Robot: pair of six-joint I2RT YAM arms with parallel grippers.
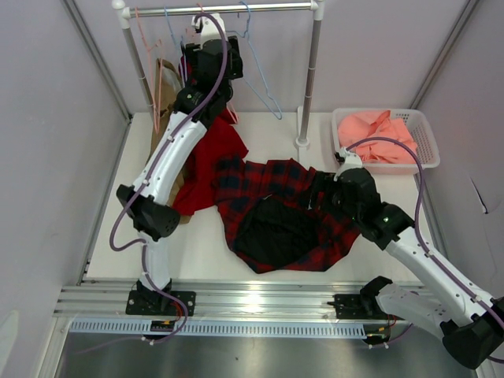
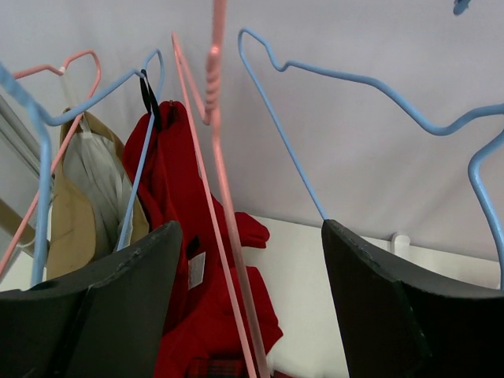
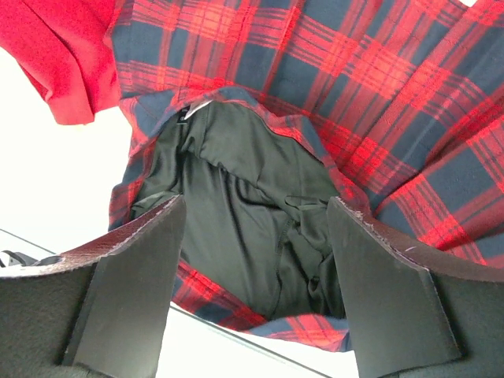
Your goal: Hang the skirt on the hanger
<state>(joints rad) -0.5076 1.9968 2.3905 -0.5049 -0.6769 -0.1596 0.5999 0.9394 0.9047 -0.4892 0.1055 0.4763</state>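
Observation:
The plaid skirt [image 1: 272, 206] lies spread on the table with its black lining [image 3: 244, 213] turned up. My right gripper [image 1: 321, 194] hovers well above its right part, jaws open and empty; in the right wrist view [image 3: 256, 295] the lining and plaid hem show between the fingers. My left gripper [image 1: 203, 39] is raised to the rack. In the left wrist view [image 2: 248, 307] it is open, and the pink hanger [image 2: 224, 228] hangs between the fingers nearer the left one, touching neither.
A rail [image 1: 228, 9] on two posts holds light-blue hangers [image 2: 346, 79], a second pink hanger [image 2: 75, 61], a solid-red garment [image 2: 177, 205] trailing onto the table [image 1: 213, 153], and a tan garment [image 2: 75, 213]. A white basket [image 1: 424, 134] with salmon cloth [image 1: 378, 132] stands back right.

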